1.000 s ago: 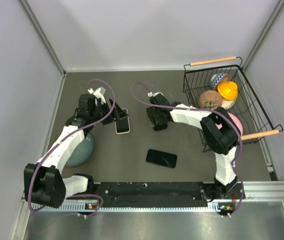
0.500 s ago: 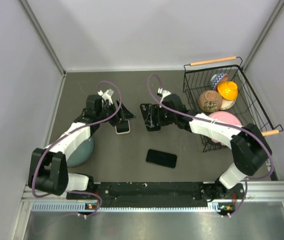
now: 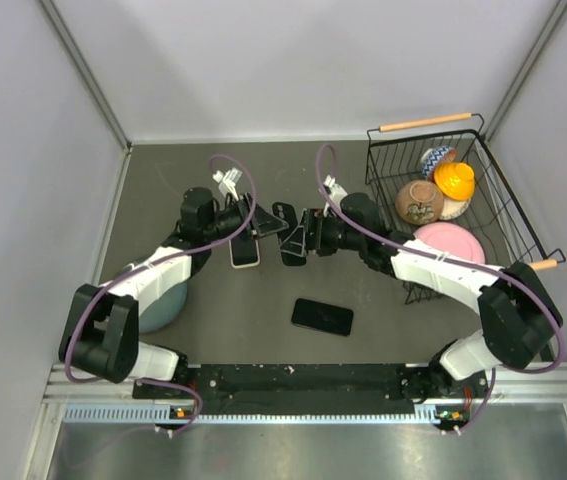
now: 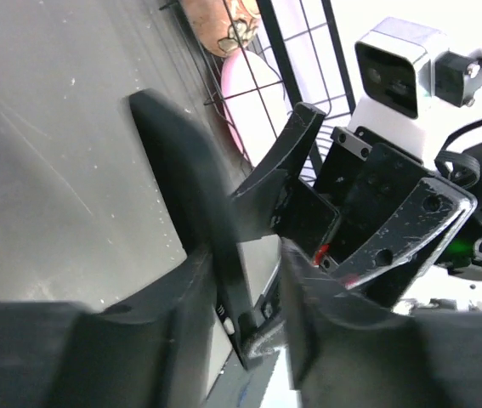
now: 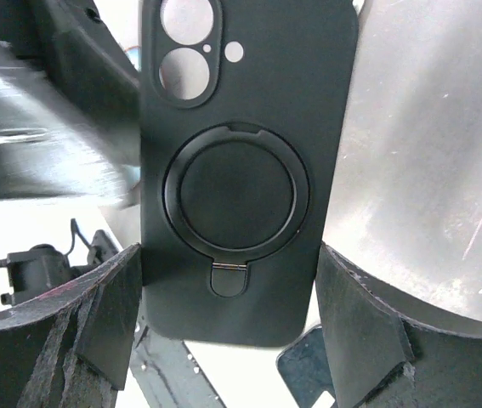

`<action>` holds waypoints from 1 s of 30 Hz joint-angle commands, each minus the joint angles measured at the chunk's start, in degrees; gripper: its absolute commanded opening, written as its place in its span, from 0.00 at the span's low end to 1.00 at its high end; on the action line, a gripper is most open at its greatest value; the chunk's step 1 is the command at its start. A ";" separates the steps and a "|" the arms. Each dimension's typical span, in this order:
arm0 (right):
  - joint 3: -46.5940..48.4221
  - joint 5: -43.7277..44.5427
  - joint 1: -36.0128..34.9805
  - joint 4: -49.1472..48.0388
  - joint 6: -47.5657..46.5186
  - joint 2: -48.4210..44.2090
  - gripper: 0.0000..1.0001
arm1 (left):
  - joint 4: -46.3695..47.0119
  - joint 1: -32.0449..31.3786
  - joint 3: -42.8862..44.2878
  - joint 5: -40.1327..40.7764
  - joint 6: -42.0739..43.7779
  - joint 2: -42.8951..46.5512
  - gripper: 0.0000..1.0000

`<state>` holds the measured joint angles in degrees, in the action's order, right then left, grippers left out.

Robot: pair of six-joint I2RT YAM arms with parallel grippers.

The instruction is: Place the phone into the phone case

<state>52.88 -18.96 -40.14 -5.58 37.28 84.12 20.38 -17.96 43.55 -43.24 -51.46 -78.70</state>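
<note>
1. While the R arm swung in, the left gripper (image 3: pixel 269 222) left its earlier spot & moved toward the wire basket (image 3: pixel 426 124), jaws narrowing on the way. Its blurred fingers (image 4: pixel 343 340) now straddle a thin black edge; can't tell if they pinch it yet.
2. Meanwhile the right gripper (image 5: pixel 228 263) moved away from the basket to meet it. Its jaws are pressed on both long sides of the phone case (image 5: pixel 245 161), which is held up off the mat (image 3: pixel 383 330), well left of the basket.
3. Meaning, prob.: a handover or two-handed hold of the case is being set up. The phone (image 3: pixel 322 317) lies flat & untouched, left of the basket & nearer than it. Insertion not begun.
4. Materials, L to R: teal-grey rounded thing (image 3: pixel 168 295), smooth, dome-like, farthest from the basket.
5. Pale-rimmed slab (image 3: pixel 245 252), dark face, rounded corners, flat on the mat far left of the basket. Phone or 2nd case, can't tell.
6. Case: matte black, looks soft/rubbery, rounded rectangle. Two round lens cut-outs plus a small hole; circular ring stand w/ hinge tab on the back.
7. Phone: glossy black slab, rounded corners, likely slick.
8. Basket: thin black wire, wooden handles. Inside are an orange bowl, a brown rounded piece (image 3: pixel 418 200) & a pink disc (image 3: pixel 450 240).
</note>
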 commanded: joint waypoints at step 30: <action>-11.57 26.08 -0.38 25.26 -11.35 -30.50 0.99 | -50.00 -21.33 37.04 48.53 12.97 -27.03 0.23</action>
<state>41.58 3.79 -40.14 17.04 27.44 55.72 -25.32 -38.35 75.57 2.70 -37.69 -102.85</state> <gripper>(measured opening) 0.987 0.149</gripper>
